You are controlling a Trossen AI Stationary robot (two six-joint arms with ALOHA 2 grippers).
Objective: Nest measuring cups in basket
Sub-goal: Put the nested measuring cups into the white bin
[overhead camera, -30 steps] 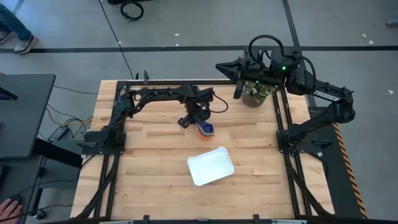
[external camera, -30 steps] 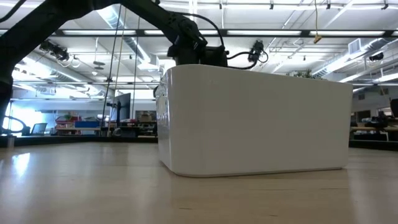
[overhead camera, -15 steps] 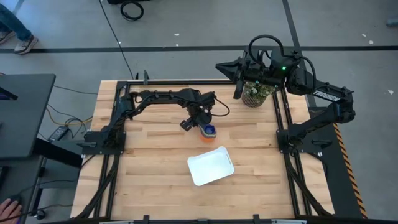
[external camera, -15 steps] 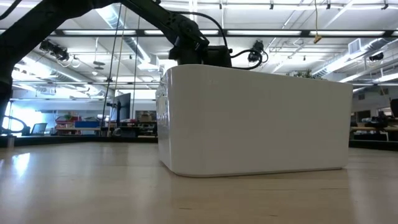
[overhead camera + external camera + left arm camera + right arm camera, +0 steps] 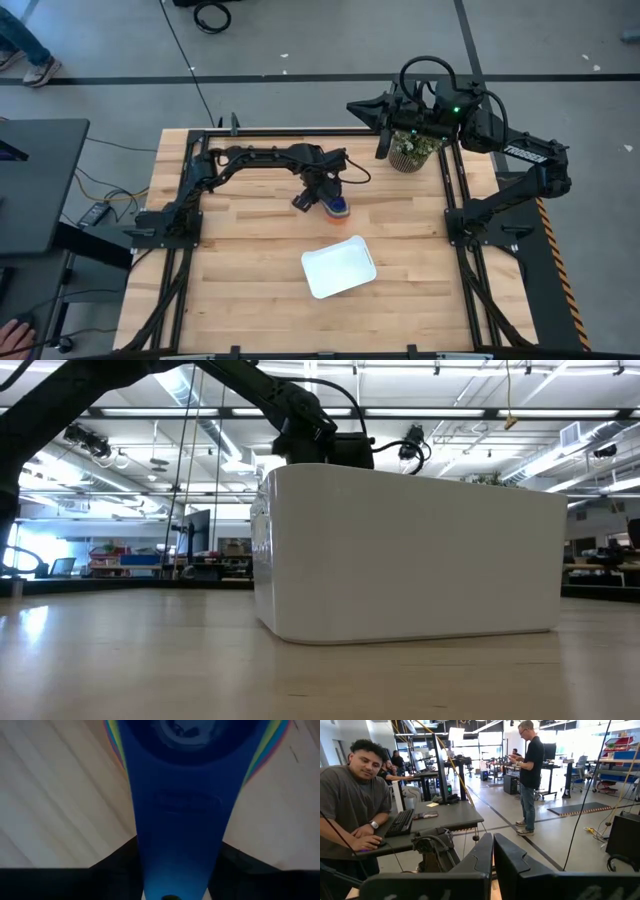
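Surroundings: table (image 5: 240, 260) of pale wood planks; woven plant pot (image 5: 412, 152) at the corner far right of the basket (image 5: 339, 267); nothing lies between basket and cups
Left gripper (image 5: 322, 197): over the measuring cups (image 5: 338, 208), just beyond the basket's far edge; blue handle (image 5: 180, 820) runs between its fingers; whether they clamp it, cannot tell
Cups: nested stack, blue on top, rainbow rims beneath, on bare wood outside the basket
Right gripper (image 5: 382, 140): raised beside the pot; fingers (image 5: 480, 855) together, empty
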